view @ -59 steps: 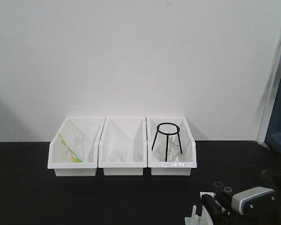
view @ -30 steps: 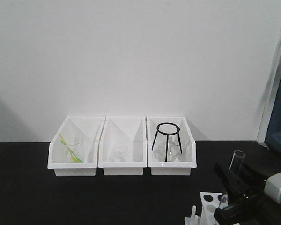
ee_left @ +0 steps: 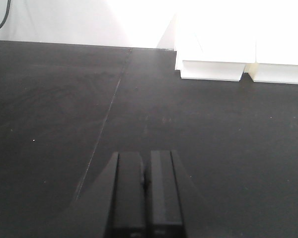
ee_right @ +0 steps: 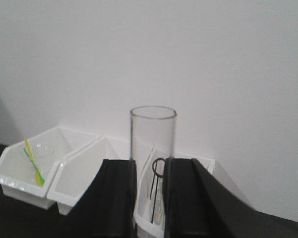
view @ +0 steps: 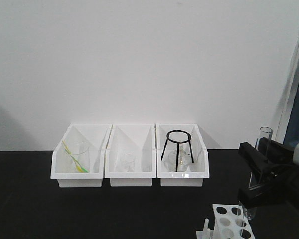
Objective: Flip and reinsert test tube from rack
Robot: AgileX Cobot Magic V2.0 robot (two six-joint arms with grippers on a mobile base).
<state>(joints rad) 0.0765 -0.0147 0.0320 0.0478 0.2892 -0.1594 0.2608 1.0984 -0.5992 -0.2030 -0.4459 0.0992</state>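
Exterior front-facing view: the right gripper (view: 255, 175) clamps the test tube (view: 263, 140) upright, open rim on top, at the right edge of the black table (view: 30, 199). The tube's lower end sits by the far right corner of the rack (view: 229, 219); whether it is clear of the holes I cannot tell. Three white bins (view: 131, 175) stand by the wall, with a black tripod (view: 178, 149) in the right one.

Left wrist view: the left gripper (ee_left: 146, 193) has its fingers pressed together, empty, above the table.

Right wrist view: the tube rises between two dark fingers (ee_right: 119, 198), its rim above them.
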